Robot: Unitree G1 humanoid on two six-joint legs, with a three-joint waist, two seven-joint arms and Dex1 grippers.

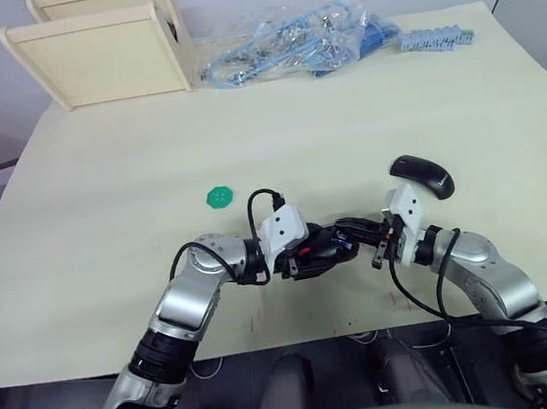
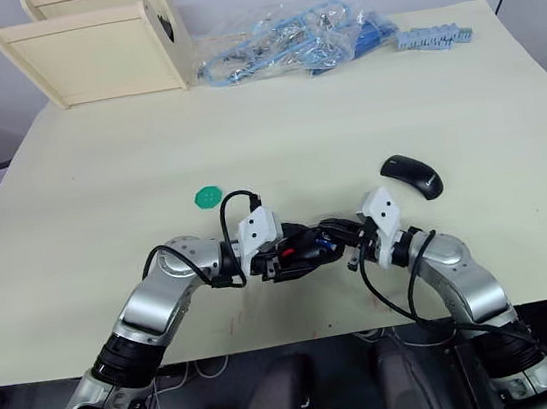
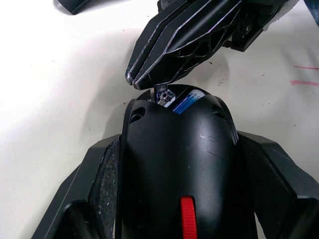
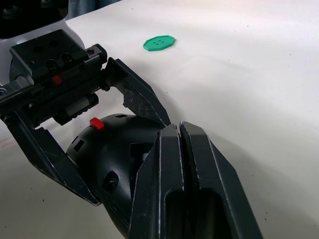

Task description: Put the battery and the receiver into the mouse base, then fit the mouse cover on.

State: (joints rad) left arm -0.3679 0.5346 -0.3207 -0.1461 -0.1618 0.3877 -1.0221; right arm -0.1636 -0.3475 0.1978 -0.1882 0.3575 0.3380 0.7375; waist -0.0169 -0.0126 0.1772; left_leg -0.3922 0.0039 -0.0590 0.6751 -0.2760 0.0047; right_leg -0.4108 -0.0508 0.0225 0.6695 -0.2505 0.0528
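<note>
Left gripper [image 3: 174, 209]: fingers [image 3: 107, 174] clamped on either side of the mouse base [image 3: 179, 164], holding it near the front edge of the tabletop [image 1: 100, 187]. A red part shows on the base.

Battery [image 3: 185, 103]: blue sliver visible in the hollow of the mouse base, at the end facing the right gripper. A small metallic piece sits just beside it, too small to identify.

Right gripper [image 4: 178, 137]: fingers [image 4: 199, 164] pressed together, their tips at the open end of the mouse base, touching or just above the battery spot; whether anything is pinched between them cannot be told.

Mouse cover [image 1: 422, 176]: glossy black curved shell, lying alone on the tabletop, just beyond the right gripper's wrist, apart from the base.

Green disc [image 1: 219, 197]: small flat button-like piece with holes, on the tabletop beyond the left arm, apart from both grippers.

Far edge of tabletop: clear plastic bag [image 1: 282, 42] of blue items; a blue strip of small parts [image 1: 436, 39] beside it; two pale wooden panels [image 1: 102, 51] at the far left corner.
</note>
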